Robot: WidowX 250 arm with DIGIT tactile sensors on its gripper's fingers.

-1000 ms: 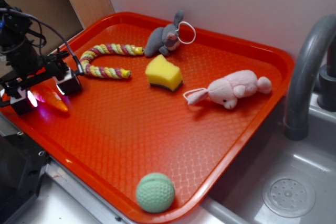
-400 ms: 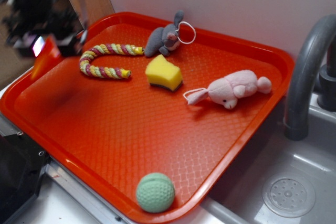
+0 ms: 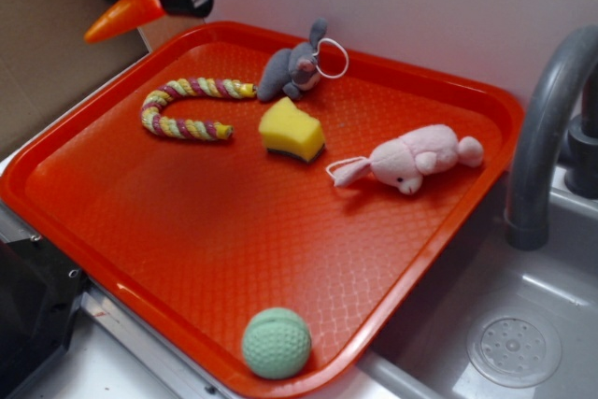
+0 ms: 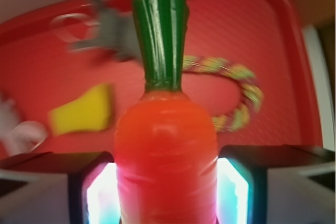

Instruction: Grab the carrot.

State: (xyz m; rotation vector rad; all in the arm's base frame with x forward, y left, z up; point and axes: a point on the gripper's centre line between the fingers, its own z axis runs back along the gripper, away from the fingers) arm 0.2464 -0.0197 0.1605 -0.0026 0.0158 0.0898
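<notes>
the gripper (image 4: 167, 182) clamps the carrot (image 4: 165, 150) between both fingers (image 4: 89, 187), green stub pointing away from them above the tray (image 4: 294, 51).

Orange carrot (image 4: 165, 156) with green top; red tray (image 3: 234, 231); yellow, pink and green striped rope (image 3: 187, 109); yellow sponge (image 3: 291, 130); pink plush (image 3: 416, 158); grey plush (image 3: 294, 67); green ball (image 3: 277, 343).

I see the carrot (image 3: 124, 14) up in the air, clear of the tray, at the far left corner. Smooth orange cone, pointed tip angled down-left. On the wrist view the carrot (image 4: 165, 156) is pinched at its body, dark green stub pointing away.
</notes>
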